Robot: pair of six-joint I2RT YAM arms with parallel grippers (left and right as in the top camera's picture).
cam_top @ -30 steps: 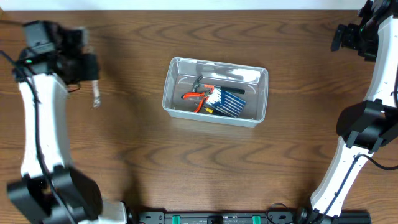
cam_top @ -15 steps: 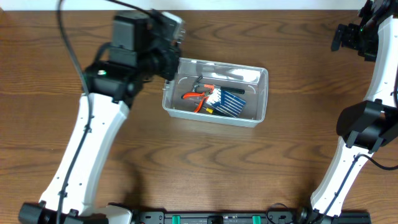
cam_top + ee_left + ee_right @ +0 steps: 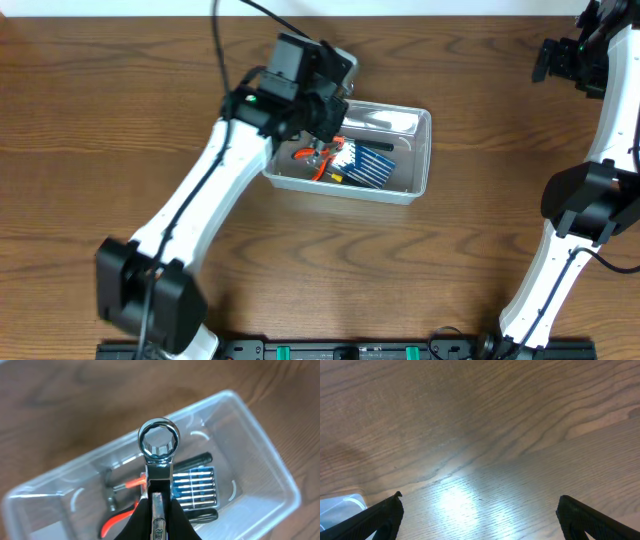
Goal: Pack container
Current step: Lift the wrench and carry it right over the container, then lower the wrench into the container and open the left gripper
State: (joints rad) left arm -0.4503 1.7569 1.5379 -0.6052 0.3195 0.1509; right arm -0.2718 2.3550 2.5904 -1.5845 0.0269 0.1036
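Observation:
The clear plastic container (image 3: pixel 424 160) sits mid-table, and the left wrist view shows it (image 3: pixel 265 465) from above. Inside lie orange-handled pliers (image 3: pixel 318 160), a blue screwdriver-set case (image 3: pixel 370 163) and a dark tool. My left gripper (image 3: pixel 325 118) hangs over the container's left end, shut on a silver wrench (image 3: pixel 158 455) whose ring end points ahead over the case (image 3: pixel 195 487) and pliers (image 3: pixel 120 517). My right gripper (image 3: pixel 479 515) stands open far off at the table's back right corner, with nothing between its fingers.
Brown wood-grain table (image 3: pixel 158 163) surrounds the container on all sides. The right arm's forearm lies along the right edge. A corner of the container (image 3: pixel 340 507) shows at the lower left of the right wrist view.
My left arm has swung from the far left of the table rightward to above the container, carrying the wrench. The right arm has not moved.

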